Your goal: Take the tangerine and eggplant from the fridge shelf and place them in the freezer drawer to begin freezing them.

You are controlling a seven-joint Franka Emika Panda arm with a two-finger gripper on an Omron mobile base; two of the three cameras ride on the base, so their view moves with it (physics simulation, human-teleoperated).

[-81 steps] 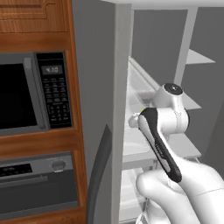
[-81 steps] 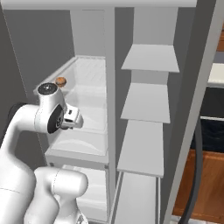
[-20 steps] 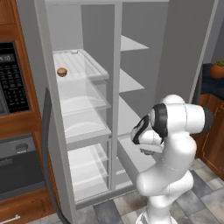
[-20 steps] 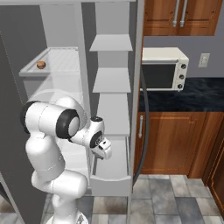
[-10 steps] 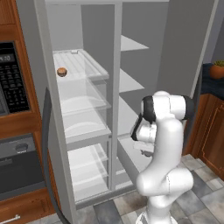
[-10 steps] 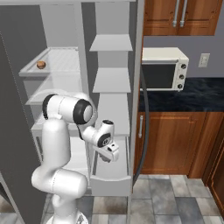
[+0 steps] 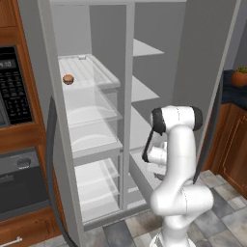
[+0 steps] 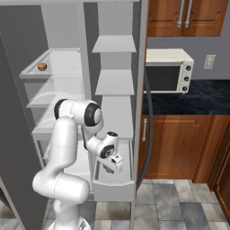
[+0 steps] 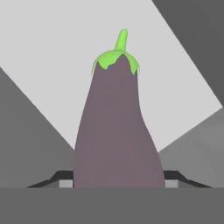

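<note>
Honestly not much I can actually read from here, the only spot with any markings is the microwave keypad point(image 7: 14, 99) way off to the left of my arm, and its little display seems to read 4:10, but the buttons are just blurry dark keys, no legible brand.

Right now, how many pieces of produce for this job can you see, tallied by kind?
Tangerine: 1, on the fridge shelf.
Eggplant: 1, purple with a green cap, held in the end effector over the freezer drawer.
Total: 2
</note>
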